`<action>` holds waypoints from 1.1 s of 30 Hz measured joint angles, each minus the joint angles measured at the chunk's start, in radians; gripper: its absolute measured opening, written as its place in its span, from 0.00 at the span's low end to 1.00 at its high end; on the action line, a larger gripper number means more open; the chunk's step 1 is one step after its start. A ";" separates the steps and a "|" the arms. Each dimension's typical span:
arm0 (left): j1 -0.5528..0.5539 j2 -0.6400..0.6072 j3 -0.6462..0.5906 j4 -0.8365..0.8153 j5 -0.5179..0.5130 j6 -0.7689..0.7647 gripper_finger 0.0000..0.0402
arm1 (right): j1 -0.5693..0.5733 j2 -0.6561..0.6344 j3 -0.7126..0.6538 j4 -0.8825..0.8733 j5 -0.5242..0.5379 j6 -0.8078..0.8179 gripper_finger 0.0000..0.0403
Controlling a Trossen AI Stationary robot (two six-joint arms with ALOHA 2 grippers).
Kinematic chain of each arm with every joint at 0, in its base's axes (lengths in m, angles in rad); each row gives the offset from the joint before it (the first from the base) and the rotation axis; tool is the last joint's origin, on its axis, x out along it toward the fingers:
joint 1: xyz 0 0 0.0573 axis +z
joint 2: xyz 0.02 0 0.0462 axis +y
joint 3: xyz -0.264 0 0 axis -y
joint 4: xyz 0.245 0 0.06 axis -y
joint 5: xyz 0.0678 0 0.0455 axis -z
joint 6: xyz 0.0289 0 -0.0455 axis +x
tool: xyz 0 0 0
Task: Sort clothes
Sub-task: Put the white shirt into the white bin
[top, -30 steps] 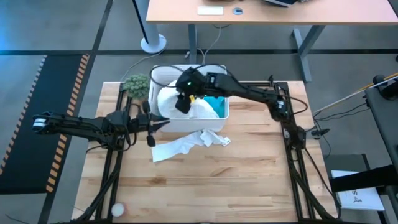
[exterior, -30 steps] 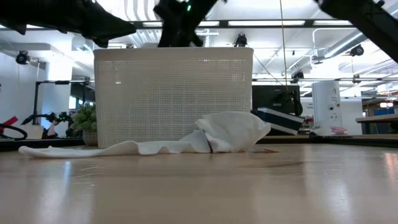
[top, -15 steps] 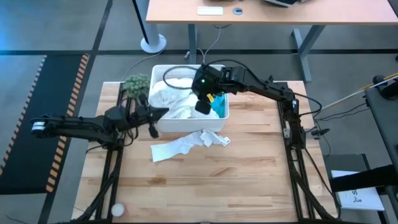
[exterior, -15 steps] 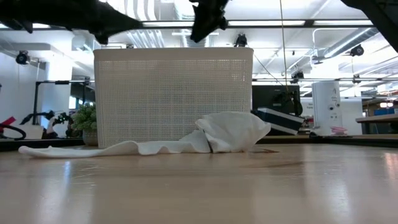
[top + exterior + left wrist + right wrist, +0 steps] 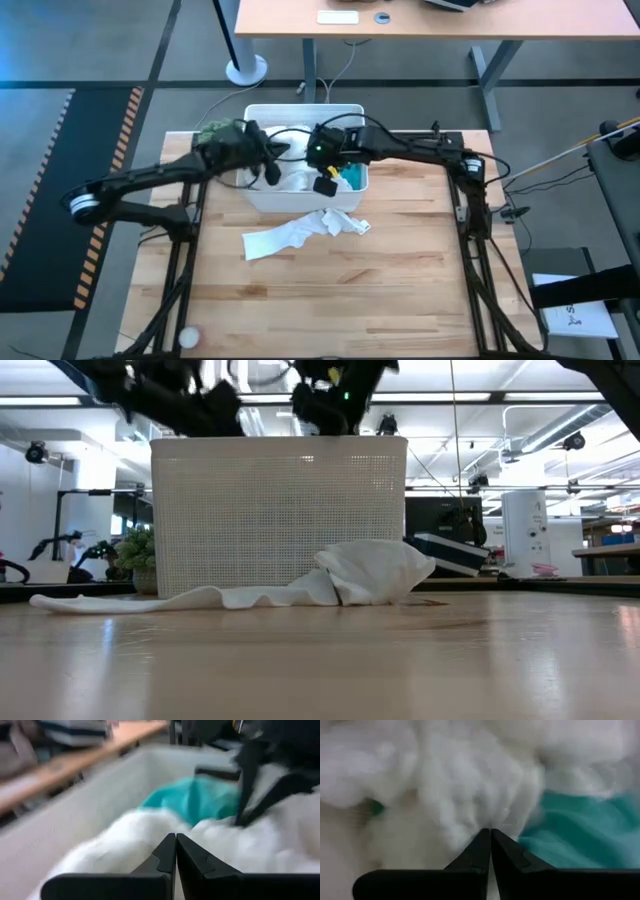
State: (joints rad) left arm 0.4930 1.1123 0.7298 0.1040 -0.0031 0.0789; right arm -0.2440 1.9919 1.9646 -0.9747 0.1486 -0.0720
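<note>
White bin (image 5: 300, 197) heaped with clothes; white garment (image 5: 300, 235) stretched left-right on table, just near of it. Right gripper (image 5: 326, 184) closed on white cloth beside teal piece (image 5: 352, 176), nearer than left gripper (image 5: 270, 174), likewise closed but empty

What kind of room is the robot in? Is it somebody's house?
Probably not a house. It looks like a lab or workshop: long ceiling lights and bare pipes overhead, a desk behind the wooden table, and yellow-black striped floor tape.

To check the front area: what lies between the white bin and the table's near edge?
A crumpled white garment on the table, just before the white bin; high view.
</note>
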 joint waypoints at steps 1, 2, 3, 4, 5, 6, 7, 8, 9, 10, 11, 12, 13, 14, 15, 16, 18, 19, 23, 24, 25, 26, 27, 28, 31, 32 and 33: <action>0.024 0.027 0.001 -0.002 0.024 -0.008 0.00 | -0.007 -0.001 -0.031 0.029 -0.036 0.007 0.00; 0.044 0.054 0.002 -0.003 0.043 -0.019 0.00 | -0.015 -0.010 -0.057 0.055 -0.045 0.020 0.00; 0.063 0.082 0.003 0.002 0.059 -0.028 0.00 | -0.025 -0.015 -0.079 0.068 -0.060 0.031 0.00; 0.080 0.105 0.004 0.003 0.072 -0.033 0.00 | -0.033 -0.016 -0.102 0.082 -0.092 0.049 0.00; 0.092 0.127 0.002 -0.002 0.076 -0.037 0.00 | -0.039 -0.018 -0.123 0.091 -0.123 0.064 0.00; 0.099 0.153 0.002 0.000 0.085 -0.040 0.00 | -0.047 -0.020 -0.138 0.098 -0.141 0.078 0.00; 0.107 0.178 0.003 0.001 0.098 -0.040 0.00 | -0.054 -0.020 -0.149 0.105 -0.156 0.086 0.00; 0.114 0.200 0.007 -0.010 0.104 -0.040 0.00 | -0.059 -0.020 -0.157 0.111 -0.177 0.092 0.00; 0.119 0.222 0.013 -0.027 0.108 -0.040 0.00 | -0.063 -0.021 -0.164 0.116 -0.194 0.099 0.00; 0.120 0.245 0.022 -0.037 0.110 -0.040 0.00 | -0.064 -0.022 -0.168 0.119 -0.203 0.102 0.00; 0.121 0.269 0.032 -0.046 0.110 -0.040 0.00 | -0.066 -0.022 -0.170 0.122 -0.209 0.103 0.00; 0.123 0.291 0.041 -0.057 0.110 -0.040 0.00 | -0.068 -0.022 -0.171 0.124 -0.214 0.103 0.00; 0.124 0.310 0.049 -0.069 0.110 -0.039 0.00 | -0.069 -0.021 -0.171 0.126 -0.220 0.104 0.00; 0.123 0.332 0.058 -0.078 0.110 -0.039 0.00 | -0.071 -0.020 -0.172 0.125 -0.225 0.107 0.00; 0.124 0.353 0.068 -0.087 0.110 -0.040 0.00 | -0.071 -0.020 -0.172 0.125 -0.229 0.110 0.00; 0.124 0.368 0.073 -0.098 0.113 -0.041 0.00 | -0.074 -0.020 -0.174 0.125 -0.235 0.115 0.00; 0.124 0.390 0.082 -0.102 0.115 -0.044 0.00 | -0.077 -0.019 -0.180 0.127 -0.247 0.129 0.00; 0.124 0.400 0.086 -0.105 0.117 -0.044 0.00 | -0.079 -0.019 -0.181 0.127 -0.249 0.134 0.00; 0.124 0.403 0.085 -0.102 0.119 -0.047 0.00 | -0.094 -0.028 -0.185 0.140 -0.297 0.163 0.00; 0.124 0.400 0.085 -0.103 0.119 -0.048 0.00 | -0.096 -0.037 -0.187 0.149 -0.296 0.165 0.00; 0.125 0.394 0.083 -0.104 0.119 -0.051 0.00 | -0.098 -0.047 -0.190 0.164 -0.281 0.162 0.00; 0.125 0.390 0.081 -0.104 0.117 -0.052 0.00 | -0.100 -0.058 -0.190 0.185 -0.261 0.161 0.00; 0.125 0.387 0.081 -0.100 0.115 -0.052 0.00 | -0.105 -0.068 -0.191 0.208 -0.252 0.162 0.00; 0.124 0.380 0.081 -0.098 0.114 -0.054 0.00 | -0.111 -0.077 -0.191 0.213 -0.249 0.163 0.00; 0.124 0.372 0.079 -0.094 0.113 -0.056 0.00 | -0.126 -0.097 -0.187 0.226 -0.224 0.173 0.00; 0.125 0.371 0.079 -0.093 0.114 -0.059 0.00 | -0.132 -0.097 -0.188 0.223 -0.223 0.178 0.00; 0.125 0.371 0.079 -0.093 0.114 -0.061 0.00 | -0.136 -0.090 -0.190 0.220 -0.224 0.180 0.00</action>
State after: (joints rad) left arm 0.6178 1.4830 0.8089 0.0108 0.1108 0.0183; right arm -0.3796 1.9021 1.7742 -0.7545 -0.0756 0.1080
